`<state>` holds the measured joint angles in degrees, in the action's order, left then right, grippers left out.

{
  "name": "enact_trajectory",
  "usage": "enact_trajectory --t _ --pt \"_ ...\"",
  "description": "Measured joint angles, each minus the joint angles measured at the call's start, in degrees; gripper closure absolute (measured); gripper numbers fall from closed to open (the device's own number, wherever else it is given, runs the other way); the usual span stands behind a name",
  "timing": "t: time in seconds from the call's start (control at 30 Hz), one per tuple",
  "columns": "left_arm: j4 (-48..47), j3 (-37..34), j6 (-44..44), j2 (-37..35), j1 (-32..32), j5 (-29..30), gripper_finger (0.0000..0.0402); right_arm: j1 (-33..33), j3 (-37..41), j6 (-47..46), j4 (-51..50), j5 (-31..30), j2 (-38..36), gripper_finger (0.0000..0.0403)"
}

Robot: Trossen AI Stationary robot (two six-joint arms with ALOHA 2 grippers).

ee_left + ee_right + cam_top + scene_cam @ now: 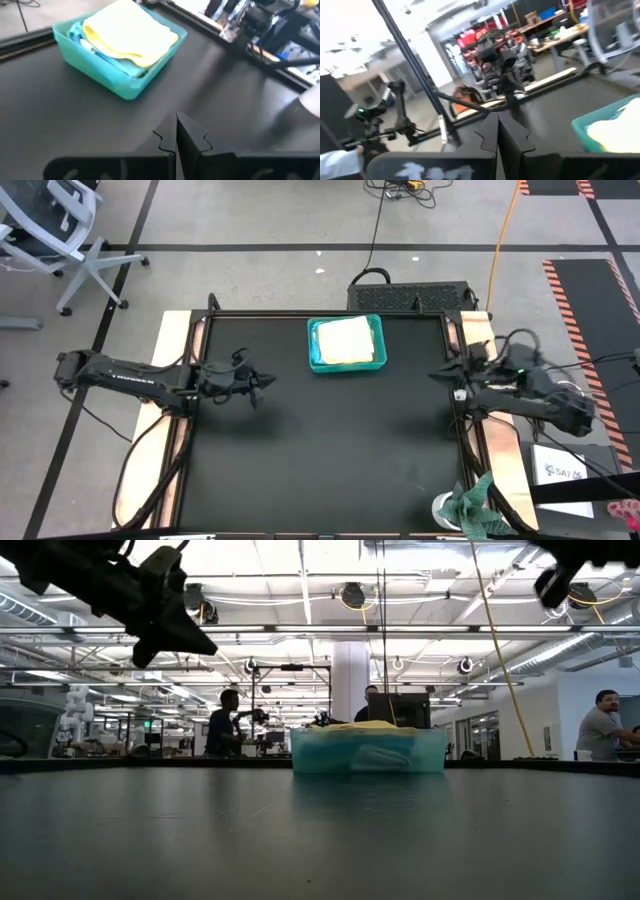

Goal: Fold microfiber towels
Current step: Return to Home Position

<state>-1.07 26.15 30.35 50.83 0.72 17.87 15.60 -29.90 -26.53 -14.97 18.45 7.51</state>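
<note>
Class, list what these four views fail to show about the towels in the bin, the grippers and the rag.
- Towel count in the teal bin: high view, the yellow towel covers the rest; low view, the cloudy wall blurs them.
- Right gripper: low view, mostly cut off by the top edge.
- Mottled rag: high view, lower part cut by the bottom edge.
- Bin, right wrist view: only one corner shows, cut by the picture edge.

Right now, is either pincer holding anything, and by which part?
Nothing held: left pincer and right pincer are both shut, empty; yellow towel lies in the teal tray.
</note>
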Motion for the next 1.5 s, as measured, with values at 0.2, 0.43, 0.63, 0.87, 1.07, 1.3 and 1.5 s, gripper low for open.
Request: enact_trajectory --t 0.2,0.43,0.63,0.87,1.07,1.3,1.5 --pt "-3.56 0.02 -0.1 -1.29 -0.97 0.0 0.0397 -2.5 18.31 -5.44 24.46 -1.08 -0.5 0.0403" --pt "-4.08 -3.98 1.71 -1.29 0.14 -1.4 0.0399 -2.98 26.54 -5.65 33.17 -6.95 3.21 0.0403" --pt "13.63 -14.03 4.15 -1.27 2.11 -1.49 0.0393 -2.93 26.96 1.42 33.61 -10.68 4.61 0.0403" --pt "28.6 -22.42 4.49 -1.73 2.39 -1.13 0.039 -2.91 26.76 6.65 34.0 -14.21 4.61 0.0403" --pt "27.28 -23.56 5.73 -1.73 2.39 -1.05 0.0385 -2.91 26.76 9.08 33.6 -13.89 4.61 0.0403" --pt "26.58 -23.56 3.67 -1.71 2.42 -5.81 0.0385 -2.91 26.79 9.23 33.54 -13.83 4.61 0.0403" --pt "29.29 -23.56 -13.22 -1.73 2.46 -5.97 0.0385 -2.93 26.79 15.83 34.48 -11.71 4.61 0.0403"
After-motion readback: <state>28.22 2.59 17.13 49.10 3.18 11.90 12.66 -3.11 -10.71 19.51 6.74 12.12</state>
